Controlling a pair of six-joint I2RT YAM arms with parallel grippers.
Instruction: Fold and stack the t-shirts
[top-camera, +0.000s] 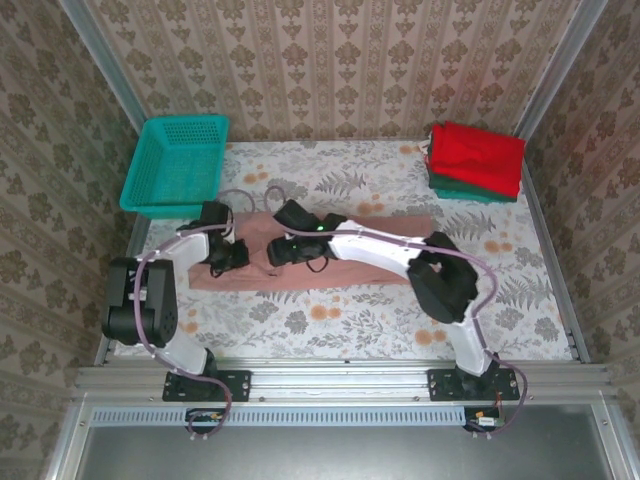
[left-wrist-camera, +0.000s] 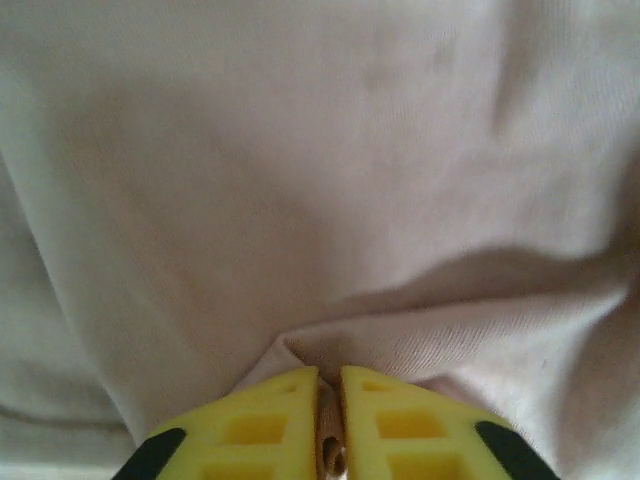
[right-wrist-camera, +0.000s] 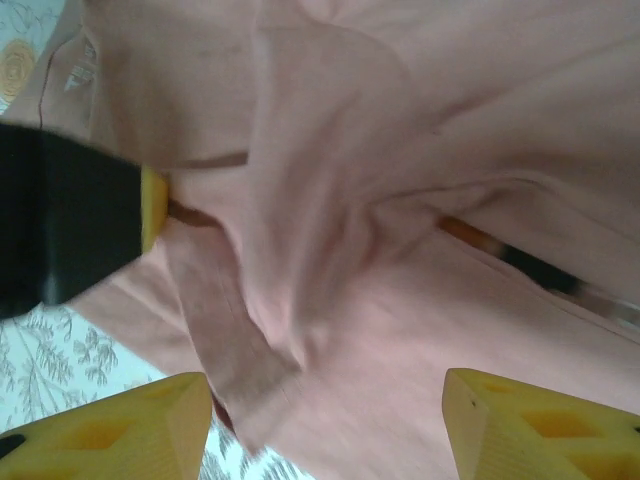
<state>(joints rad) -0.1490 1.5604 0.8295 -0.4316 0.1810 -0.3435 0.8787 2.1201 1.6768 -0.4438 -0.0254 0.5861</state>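
The dusty-pink soft cloth t-shirt (top-camera: 340, 275) lies as a long band across mid-frame, seemingly half folded. The left gripper (left-wrist-camera: 330, 425) is clamped on a ridge of it, likely to lift that end; the right gripper (right-wrist-camera: 325, 420) hovers beside, jaws apart. The folded red and green t-shirts (top-camera: 477, 160) sit upper right
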